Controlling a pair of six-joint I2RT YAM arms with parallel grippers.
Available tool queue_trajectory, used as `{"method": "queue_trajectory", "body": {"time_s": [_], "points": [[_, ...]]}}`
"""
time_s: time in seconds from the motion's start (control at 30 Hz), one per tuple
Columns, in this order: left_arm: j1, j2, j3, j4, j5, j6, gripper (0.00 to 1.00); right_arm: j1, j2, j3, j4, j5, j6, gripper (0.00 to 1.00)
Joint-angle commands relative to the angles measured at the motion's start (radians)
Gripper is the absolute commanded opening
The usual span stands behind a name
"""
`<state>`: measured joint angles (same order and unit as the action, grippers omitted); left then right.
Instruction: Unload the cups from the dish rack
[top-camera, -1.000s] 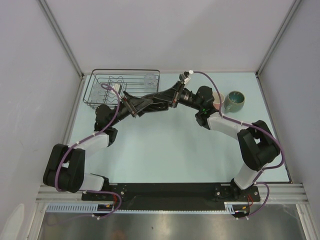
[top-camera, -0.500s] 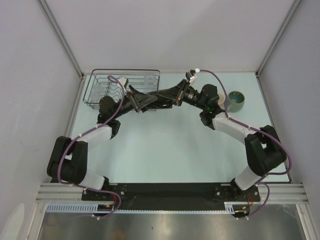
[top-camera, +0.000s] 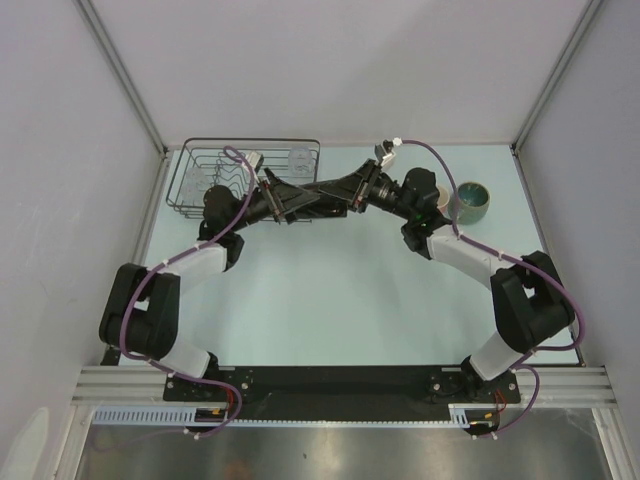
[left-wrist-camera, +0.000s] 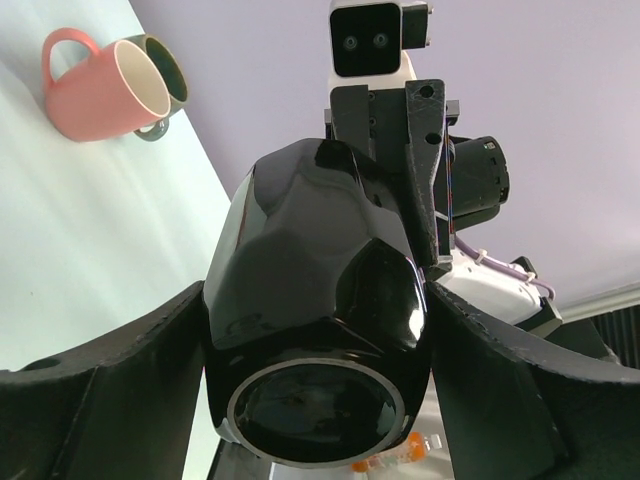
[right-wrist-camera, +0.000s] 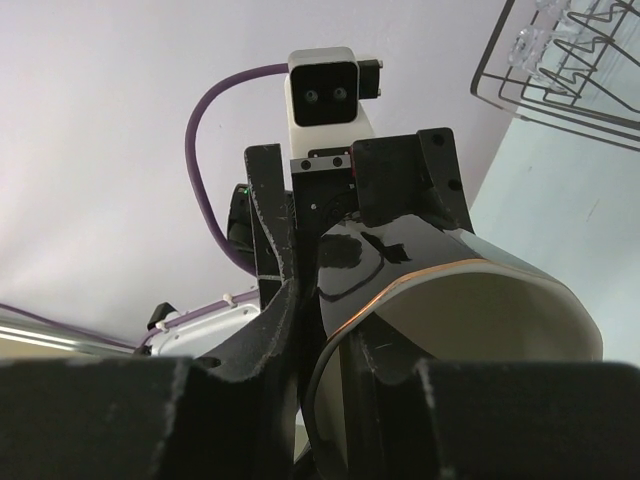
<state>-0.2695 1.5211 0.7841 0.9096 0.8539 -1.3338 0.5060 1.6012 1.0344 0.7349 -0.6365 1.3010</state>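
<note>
pale grey walls close in a light blue-green tabletop, and above its far middle the two arms meet over one object. the left gripper has its jaws spread wide and clamped on the sides of a glossy black faceted mug, one finger pressed against each flank of the body, with the mug's round base turned toward the left wrist camera. the right gripper has its jaws nearly together and pinched on the wall of the same mug at its mouth, one finger inside the cream-coloured interior and one outside, the rim running down between them. the mug lies on its side in the air, held from both ends, base toward the left arm and mouth toward the right arm. in the top view it sits just in front of the near right corner of the rectangular black wire dish rack, outside the basket and clear of the table. the rack stands at the far left of the tabletop, and a clear glass tumbler stands in its far right corner. on the far right of the table, well apart from the rack, a pink ceramic mug with a loop handle rests beside a pale green-teal cup; the pink one overlaps the green one in the left wrist view, and whether they touch cannot be told. purple cables loop along both arms.
</note>
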Motion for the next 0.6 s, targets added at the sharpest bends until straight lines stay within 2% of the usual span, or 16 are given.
{"method": "queue_trajectory", "body": {"time_s": [0.0,0.07,0.1,0.13,0.2,0.23,0.33,0.4,0.47,0.57], "points": [[0.004,0.019,0.05,-0.037,-0.102,0.01,0.0,0.034,-0.105,0.003,0.034,-0.12,-0.1,0.0],[0.015,0.033,0.05,-0.035,-0.092,-0.004,0.02,0.029,-0.121,0.0,0.021,-0.105,-0.115,0.0],[0.018,0.039,0.05,-0.029,-0.085,-0.01,0.06,0.019,-0.127,0.0,0.009,-0.101,-0.117,0.0],[0.024,0.054,0.046,-0.006,-0.073,-0.03,0.14,0.013,-0.141,0.003,0.005,-0.103,-0.12,0.0],[0.036,0.063,0.041,0.027,-0.065,-0.05,0.22,-0.001,-0.155,0.004,-0.02,-0.103,-0.129,0.0],[0.041,0.067,0.038,0.049,-0.062,-0.062,0.31,-0.017,-0.168,0.006,-0.028,-0.103,-0.132,0.0],[0.055,0.076,0.035,0.064,-0.055,-0.071,0.45,-0.037,-0.193,0.001,-0.057,-0.104,-0.144,0.0],[0.059,0.085,0.038,0.08,-0.052,-0.074,0.53,-0.043,-0.202,-0.004,-0.066,-0.104,-0.151,0.0],[0.062,0.093,0.046,0.086,-0.047,-0.082,0.54,-0.049,-0.21,-0.013,-0.068,-0.101,-0.149,0.0],[0.064,0.106,0.05,0.106,-0.042,-0.097,0.65,-0.049,-0.211,-0.019,-0.062,-0.103,-0.144,0.0]]}}
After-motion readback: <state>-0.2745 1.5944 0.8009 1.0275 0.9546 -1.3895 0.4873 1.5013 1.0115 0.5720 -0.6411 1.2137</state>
